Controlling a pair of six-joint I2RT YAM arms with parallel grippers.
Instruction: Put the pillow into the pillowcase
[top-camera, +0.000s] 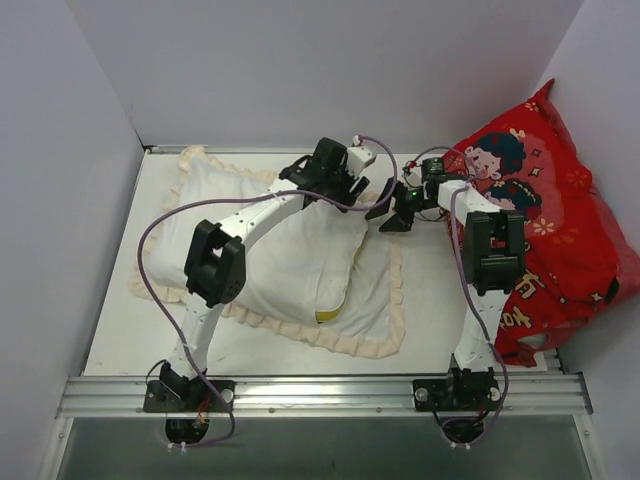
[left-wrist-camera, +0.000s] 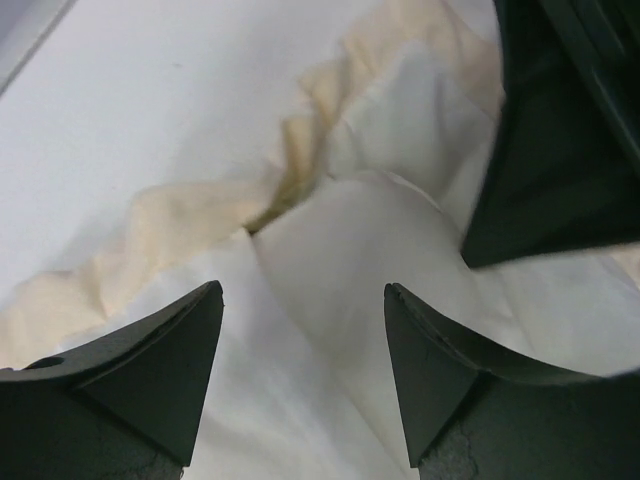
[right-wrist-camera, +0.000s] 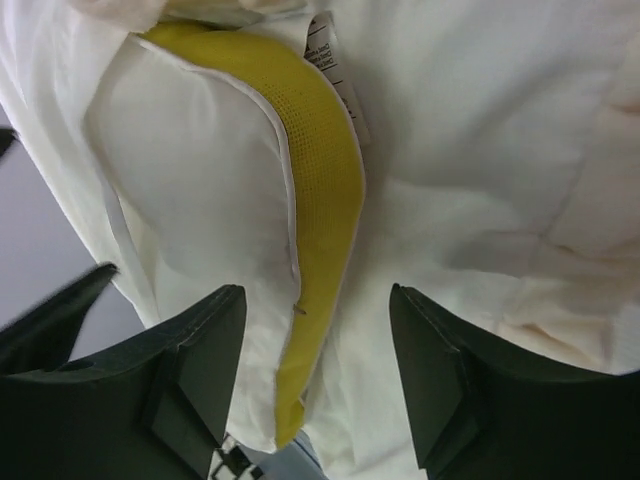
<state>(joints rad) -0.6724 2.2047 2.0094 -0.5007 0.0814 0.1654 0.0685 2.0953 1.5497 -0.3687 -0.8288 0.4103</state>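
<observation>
1 pillow (right-wrist-camera: 190, 170), 1 pillowcase (top-camera: 385, 300)

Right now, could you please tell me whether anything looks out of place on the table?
Yes. The yellow strip and one corner of the pillow poke out of the pillowcase mouth at its near edge, so it is not fully in. The pillowcase also lies skewed across the table, its frill rumpled.

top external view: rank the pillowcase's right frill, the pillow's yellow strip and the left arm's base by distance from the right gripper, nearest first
From the right gripper:
1. pillowcase's right frill, just on its near side
2. pillow's yellow strip, nearer and to the left
3. left arm's base, near-left edge
</observation>
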